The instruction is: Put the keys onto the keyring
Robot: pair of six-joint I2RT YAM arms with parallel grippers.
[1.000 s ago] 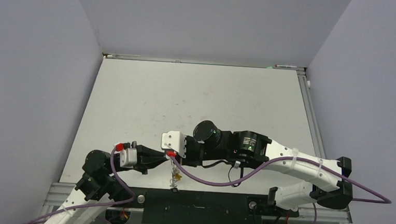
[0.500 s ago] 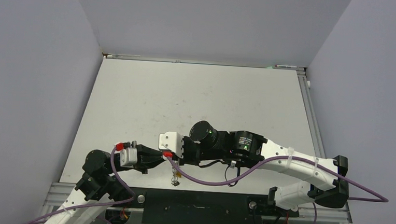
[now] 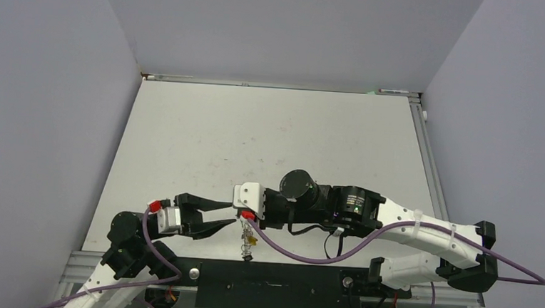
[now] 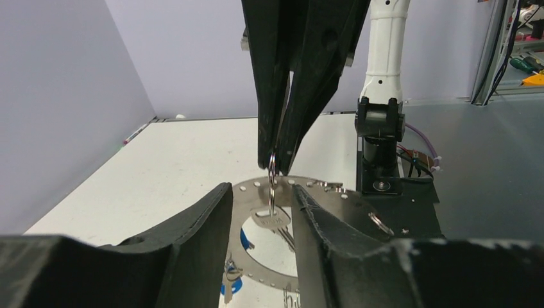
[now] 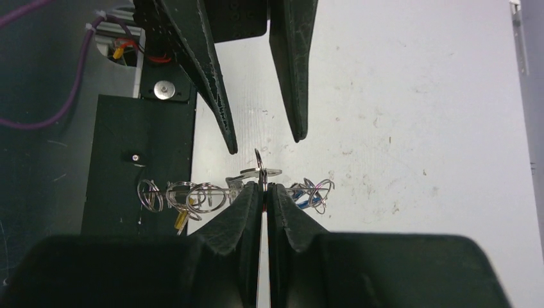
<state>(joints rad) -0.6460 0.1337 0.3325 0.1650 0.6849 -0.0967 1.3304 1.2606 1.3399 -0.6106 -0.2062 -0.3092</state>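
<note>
Right gripper (image 5: 263, 188) was pinched tight on a small loop of the keyring (image 4: 251, 196), dangling at the table's (image 3: 256, 139) near edge; left gripper (image 3: 231, 214) gaped just left.

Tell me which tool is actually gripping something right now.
The right tool, jaws shut on a small wire loop. The left tool stands open, gripping nothing.

The left pincer (image 3: 231, 214) stands open, pointing right. The right pincer (image 5: 263, 187), pinched shut, points left and faces it tip to tip, both arms stretched inward.
</note>
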